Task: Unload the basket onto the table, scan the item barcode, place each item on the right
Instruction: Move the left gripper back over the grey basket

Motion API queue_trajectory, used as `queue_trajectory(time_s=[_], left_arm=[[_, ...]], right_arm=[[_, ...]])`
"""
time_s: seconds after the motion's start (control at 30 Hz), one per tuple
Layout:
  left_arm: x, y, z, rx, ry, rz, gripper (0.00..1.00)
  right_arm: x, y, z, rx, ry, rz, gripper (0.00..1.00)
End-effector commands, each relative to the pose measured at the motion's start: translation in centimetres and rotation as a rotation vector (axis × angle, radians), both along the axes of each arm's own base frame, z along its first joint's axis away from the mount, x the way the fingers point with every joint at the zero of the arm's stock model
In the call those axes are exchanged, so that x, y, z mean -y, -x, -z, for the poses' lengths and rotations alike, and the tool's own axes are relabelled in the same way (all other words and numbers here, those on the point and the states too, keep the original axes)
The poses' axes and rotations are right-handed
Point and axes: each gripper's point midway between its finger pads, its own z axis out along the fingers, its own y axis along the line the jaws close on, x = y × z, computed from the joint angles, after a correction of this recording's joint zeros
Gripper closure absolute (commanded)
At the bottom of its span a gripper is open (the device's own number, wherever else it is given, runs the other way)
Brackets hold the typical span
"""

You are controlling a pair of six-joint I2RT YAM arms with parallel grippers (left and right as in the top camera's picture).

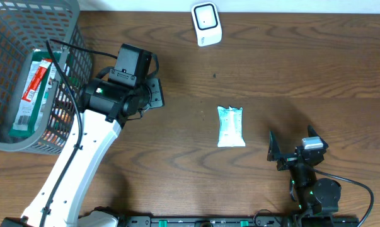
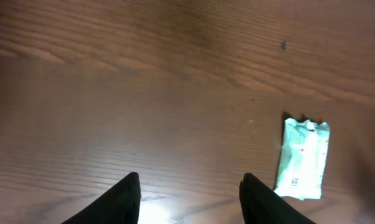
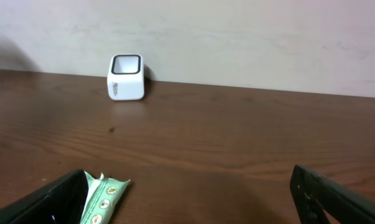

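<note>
From overhead we see the teal packet (image 1: 230,126) lying flat on the desk (image 1: 316,69), roughly at its middle and touching nothing. That is a sensible place for it, since either arm can reach it there. The white scanner (image 1: 206,24) stands at the far edge, well apart from the packet, with its window turned toward the arms. A grey basket (image 1: 73,25) on the left holds more packaged goods, and we take it to be where items come from or go to. The left fingers (image 1: 154,94) hang over bare wood between basket and packet, and the right fingers (image 1: 273,146) sit near the front edge, just to the packet's right. In the left wrist view the left fingers (image 2: 126,200) stand apart with only desk between them, so they are released and carry nothing. The packet (image 2: 303,158) lies off to their right, outside the gap. In the right wrist view the right fingers (image 3: 47,202) are spread wide and empty, held level over the desk. One end of the packet (image 3: 103,196) peeks out just beside the left-hand finger, between the two. The scanner (image 3: 125,77) faces us from the far edge, in front of the pale wall (image 3: 249,37). We judge that the scan has not begun, because the packet has yet to be picked up. The right arm looks better placed to take it, and it would need to shift sideways to bracket the packet before lifting its barcode toward the scanner window. We cannot tell which face carries the barcode.
</note>
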Motion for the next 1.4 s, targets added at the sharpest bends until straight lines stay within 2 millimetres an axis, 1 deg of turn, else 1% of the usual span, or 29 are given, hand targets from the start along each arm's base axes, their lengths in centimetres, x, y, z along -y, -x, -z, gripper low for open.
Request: queue_trajectory(time_s=[0.0,0.07,0.17,0.23,0.37,0.47,0.57,0.63,0.7,0.77,0.87,0.9,0.93,1.0,1.03,1.17,1.37], left_arm=[[-0.7,-0.1,-1.0,0.032,-0.03,0.001,0.43],[-0.6,-0.3,-1.7,0.046,-0.025,0.001,0.41],[-0.5,-0.6,-3.4,0.076,-0.014,0.0,0.35],[-0.5,-0.7,-5.1,0.101,-0.004,-0.002,0.31],[-1.3,-0.6,-8.9,0.153,0.015,-0.024,0.3],[-2.8,-0.5,-12.4,0.208,0.03,-0.065,0.3],[-5.1,-0.5,-16.0,0.283,0.037,-0.124,0.3],[-6.9,-0.7,-17.8,0.332,0.036,-0.169,0.3],[-8.9,-0.9,-18.9,0.367,0.028,-0.23,0.3],[-11.0,-1.2,-19.2,0.384,0.003,-0.296,0.29],[-14.6,-1.5,-18.7,0.375,-0.069,-0.41,0.28],[-15.5,-1.6,-18.6,0.37,-0.089,-0.439,0.25],[-17.2,-1.8,-18.1,0.356,-0.119,-0.49,0.24],[-18.5,-2.1,-17.5,0.336,-0.131,-0.525,0.24],[-19.7,-2.3,-16.8,0.312,-0.139,-0.555,0.24],[-21.8,-2.8,-15.2,0.261,-0.153,-0.608,0.24],[-24.0,-3.4,-13.1,0.195,-0.153,-0.678,0.24]], right_arm=[[-0.3,0.0,0.1,-0.003,0.004,-0.01,0.01],[-0.3,0.0,0.1,-0.003,0.004,-0.01,0.01],[-0.3,0.0,0.1,-0.003,0.004,-0.01,0.01],[-0.3,0.0,0.1,-0.003,0.004,-0.01,0.01],[-0.3,0.0,0.1,-0.003,0.004,-0.01,0.01],[-0.3,0.0,0.1,-0.003,0.004,-0.01,0.01],[-0.3,0.0,0.1,-0.003,0.004,-0.01,0.01],[-0.3,0.0,0.1,-0.003,0.004,-0.01,0.01],[-0.3,0.0,0.1,-0.003,0.004,-0.01,0.01],[-0.3,0.0,0.1,-0.003,0.004,-0.01,0.01],[-0.3,0.0,0.1,-0.003,0.004,-0.01,0.01],[-0.3,0.0,0.1,-0.003,0.004,-0.01,0.01],[-0.3,0.0,0.1,-0.003,0.004,-0.01,0.01],[-0.3,0.0,0.1,-0.003,0.004,-0.01,0.01],[-0.3,0.0,0.1,-0.003,0.004,-0.01,0.01],[-0.3,0.0,0.1,-0.003,0.004,-0.01,0.01],[-0.3,0.0,0.1,-0.003,0.004,-0.01,0.01]])
